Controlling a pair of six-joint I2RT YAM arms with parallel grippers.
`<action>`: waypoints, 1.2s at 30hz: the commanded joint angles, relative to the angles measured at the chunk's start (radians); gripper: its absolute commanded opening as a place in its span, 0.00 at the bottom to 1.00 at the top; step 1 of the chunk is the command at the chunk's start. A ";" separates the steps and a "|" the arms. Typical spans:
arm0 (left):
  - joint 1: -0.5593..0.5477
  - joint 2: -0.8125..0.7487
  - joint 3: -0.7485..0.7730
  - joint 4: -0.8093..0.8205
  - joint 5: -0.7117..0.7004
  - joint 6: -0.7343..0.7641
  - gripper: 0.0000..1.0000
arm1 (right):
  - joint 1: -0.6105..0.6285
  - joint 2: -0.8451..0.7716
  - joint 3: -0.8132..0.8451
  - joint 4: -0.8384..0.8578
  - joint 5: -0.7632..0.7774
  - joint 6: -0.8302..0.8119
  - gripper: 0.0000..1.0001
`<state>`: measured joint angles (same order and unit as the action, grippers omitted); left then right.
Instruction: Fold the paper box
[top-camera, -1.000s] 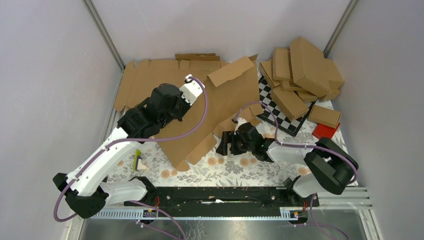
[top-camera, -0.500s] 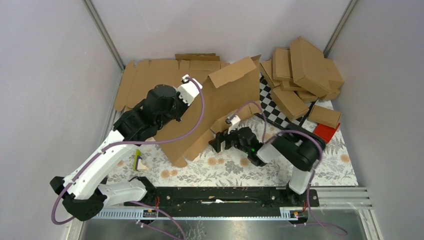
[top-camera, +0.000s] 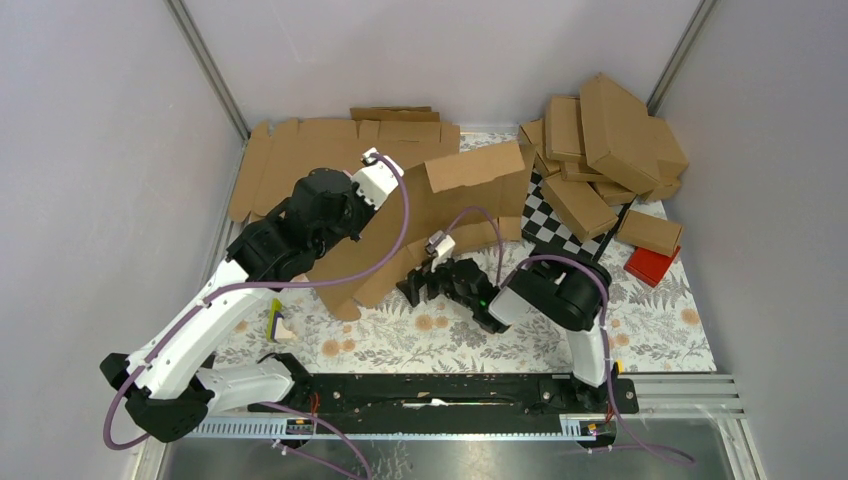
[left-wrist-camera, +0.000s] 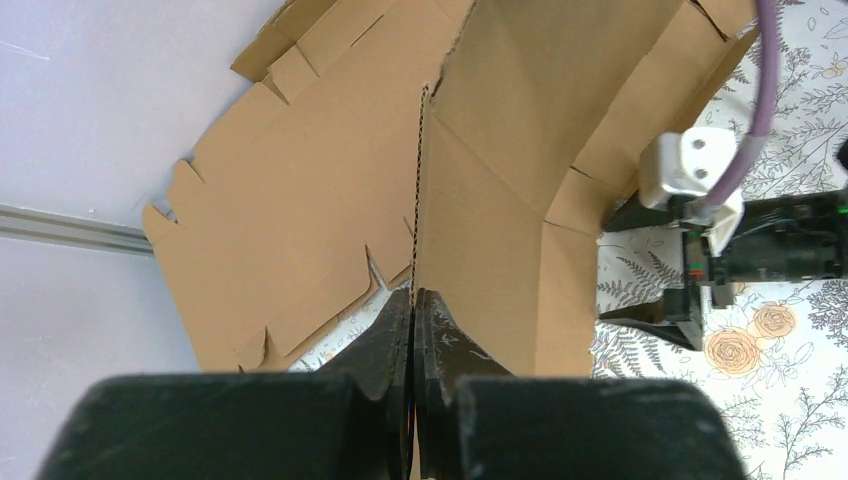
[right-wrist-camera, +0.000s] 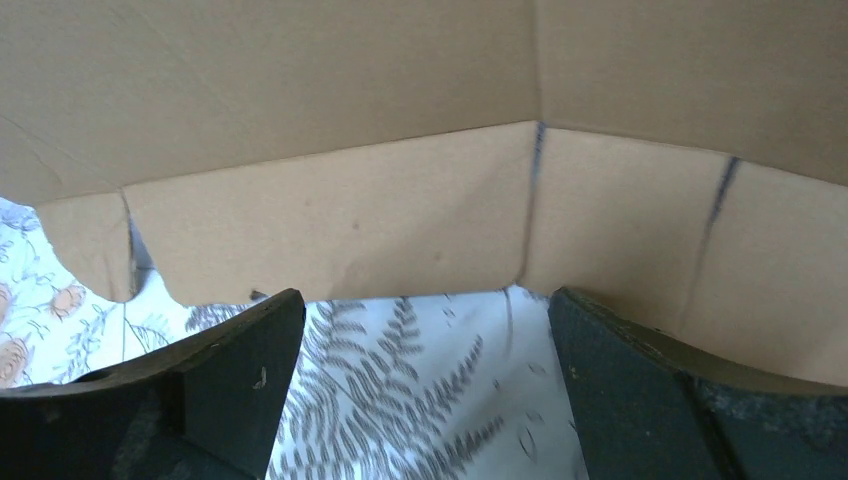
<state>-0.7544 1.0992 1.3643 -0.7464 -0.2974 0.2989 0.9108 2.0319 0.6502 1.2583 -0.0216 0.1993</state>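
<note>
Two sets of fingers showed. The left fingers (left-wrist-camera: 428, 322) were pressed together on the raw corrugated edge of the paper box (top-camera: 470, 190), pinching that panel so that it stood up on edge. In the overhead view this grip lay under the wrist and could not be seen. The right fingers (right-wrist-camera: 262, 340) stood spread wide with nothing between them. A lower flap of the box ran across just beyond their tips, and whether a tip touched it could not be told. In the overhead view they sat low at the centre of the frame, just beside the box's near flap.

One paper box was in hand: a partly bent die-cut sheet, raised and tilted at the centre of the overhead frame, with its top flap folded over. Its lower left corner was down at the floral cloth (top-camera: 450, 340) on the bench. Flat cardboard sheets (top-camera: 320, 145) lay overlapping at the upper left, at least two. Folded boxes (top-camera: 620, 120) were heaped at the upper right, about eight, though the pile hid some edges. One checkered board (top-camera: 548, 215) lay partly under them. One red object (top-camera: 652, 265) lay just below the heap.
</note>
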 joint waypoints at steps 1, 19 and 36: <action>0.008 -0.008 0.026 0.059 -0.038 0.005 0.00 | 0.003 -0.122 -0.101 0.045 0.122 -0.057 1.00; 0.014 -0.006 0.009 0.104 0.020 -0.059 0.00 | 0.002 -0.600 -0.279 -0.281 0.303 -0.106 1.00; 0.019 0.038 0.045 0.064 0.009 -0.021 0.00 | -0.484 -0.926 -0.097 -0.934 0.042 0.147 1.00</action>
<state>-0.7444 1.1183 1.3643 -0.7338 -0.2802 0.2653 0.4873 1.0565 0.4946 0.3862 0.1085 0.3103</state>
